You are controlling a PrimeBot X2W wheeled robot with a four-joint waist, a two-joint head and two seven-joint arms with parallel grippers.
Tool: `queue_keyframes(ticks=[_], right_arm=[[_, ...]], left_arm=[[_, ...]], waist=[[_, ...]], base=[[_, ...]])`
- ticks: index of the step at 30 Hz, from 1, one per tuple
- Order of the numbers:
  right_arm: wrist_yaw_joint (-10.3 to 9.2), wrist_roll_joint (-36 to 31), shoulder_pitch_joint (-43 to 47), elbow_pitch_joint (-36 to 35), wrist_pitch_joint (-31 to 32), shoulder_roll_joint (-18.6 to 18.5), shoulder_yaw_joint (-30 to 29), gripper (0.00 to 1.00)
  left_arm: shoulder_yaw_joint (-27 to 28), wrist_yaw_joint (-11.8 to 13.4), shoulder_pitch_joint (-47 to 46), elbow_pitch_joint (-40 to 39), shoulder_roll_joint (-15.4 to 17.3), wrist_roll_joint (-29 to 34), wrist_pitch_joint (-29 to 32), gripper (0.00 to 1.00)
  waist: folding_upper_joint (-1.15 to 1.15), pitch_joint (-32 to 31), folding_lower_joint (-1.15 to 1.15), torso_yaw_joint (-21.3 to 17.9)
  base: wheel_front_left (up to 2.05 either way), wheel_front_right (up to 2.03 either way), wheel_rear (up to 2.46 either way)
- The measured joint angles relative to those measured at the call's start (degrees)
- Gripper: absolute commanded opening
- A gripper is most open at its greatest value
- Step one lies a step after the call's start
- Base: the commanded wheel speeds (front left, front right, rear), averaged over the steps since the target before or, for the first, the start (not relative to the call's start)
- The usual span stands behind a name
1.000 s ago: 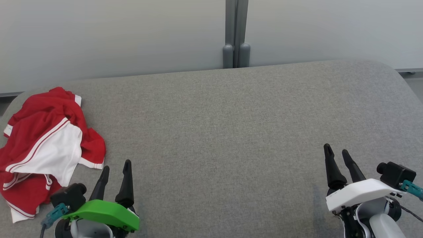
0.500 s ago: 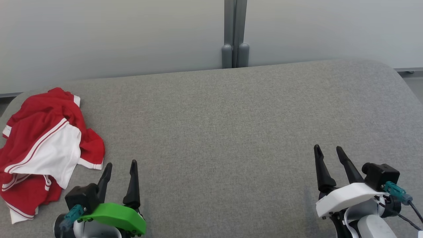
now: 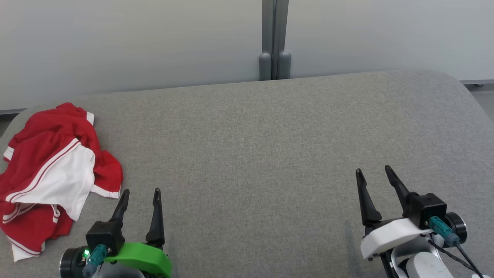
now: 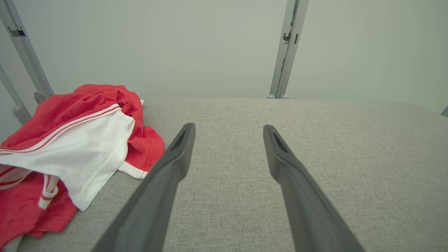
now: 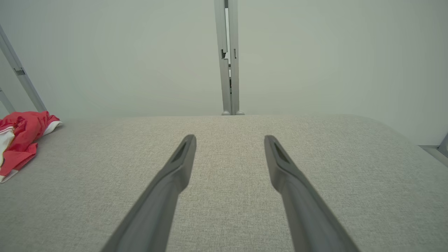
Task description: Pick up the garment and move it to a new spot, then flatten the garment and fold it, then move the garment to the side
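Observation:
A crumpled red and white garment (image 3: 50, 173) lies at the left end of the grey fabric surface (image 3: 270, 154). In the left wrist view the garment (image 4: 70, 150) sits just left of my fingers, apart from them. My left gripper (image 3: 141, 192) hovers low at the near left, a little right of the garment, open and empty. At the near right my right gripper (image 3: 374, 172) is open too, with nothing between its fingers. The right wrist view catches the garment (image 5: 21, 140) far off at the left edge.
Pale wall panels stand behind the surface, joined by a grey post (image 3: 274, 38). The surface rounds off at its far right corner (image 3: 459, 83), with floor beyond. A slanted grey frame bar (image 4: 24, 52) rises behind the garment.
Both arms have turned at the wrist, so their cameras swung round. The right gripper shifted left; the left gripper's fingers moved slightly right. The garment has not moved.

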Motion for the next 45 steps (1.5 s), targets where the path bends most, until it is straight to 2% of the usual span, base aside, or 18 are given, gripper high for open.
queue_keyframes(ticks=[7,45], right_arm=[[-0.73,-6.22,0.20,-0.44,-1.71,-0.23,1.32,1.00],[-0.73,-5.94,1.10,-0.53,-1.75,-0.22,0.79,1.00]], left_arm=[[-0.26,0.69,0.08,0.03,0.00,3.57,-1.54,1.00],[0.24,0.69,0.10,1.40,-0.02,3.36,-1.69,1.00]], waist=[[0.00,-0.26,0.00,-0.07],[0.00,-0.90,0.00,0.23]], base=[[0.00,0.00,0.00],[0.00,0.00,0.00]])
